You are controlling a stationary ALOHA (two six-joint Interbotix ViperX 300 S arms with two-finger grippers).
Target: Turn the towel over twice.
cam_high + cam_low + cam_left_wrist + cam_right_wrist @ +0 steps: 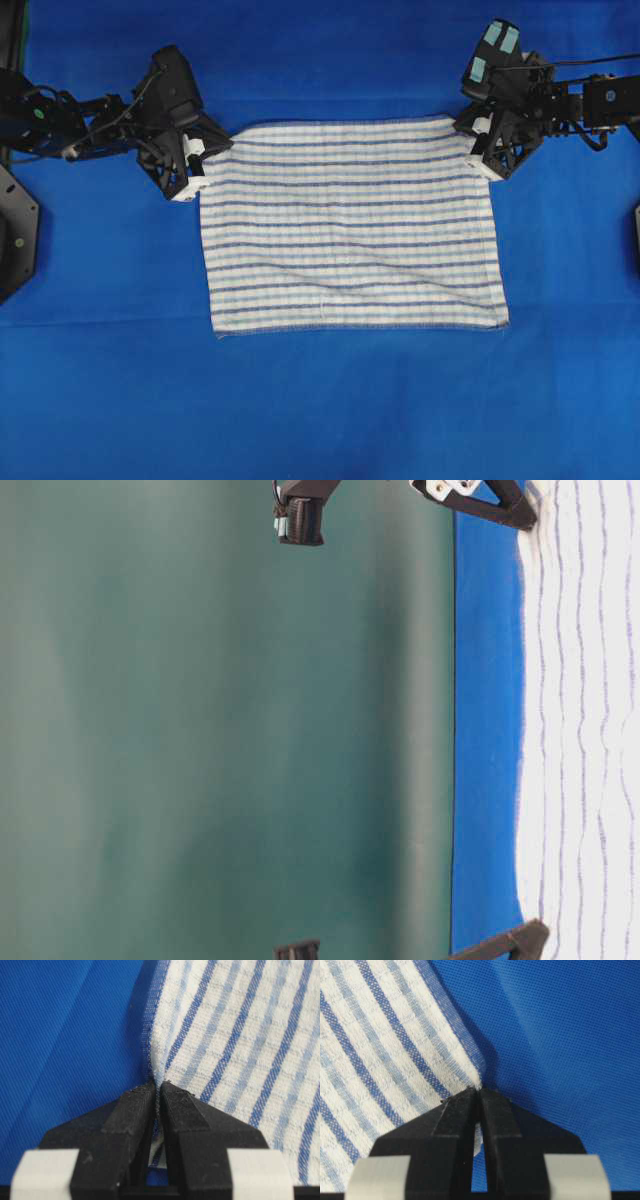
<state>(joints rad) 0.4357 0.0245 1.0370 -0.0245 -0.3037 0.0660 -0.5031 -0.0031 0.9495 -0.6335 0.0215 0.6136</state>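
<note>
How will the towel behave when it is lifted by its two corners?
The towel is probably floppy: it is thin woven cloth with small ripples, so its middle should sag. It looks light. It may slip, since the left fingers and right fingers pinch only its edge.

I am finding no readable text, label, brand, number or sign anywhere in my views; nothing here is carrying any writing I can make out.

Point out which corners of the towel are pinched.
The two far corners of the towel: left gripper and right gripper each clamp one. The near corners lie free.
</note>
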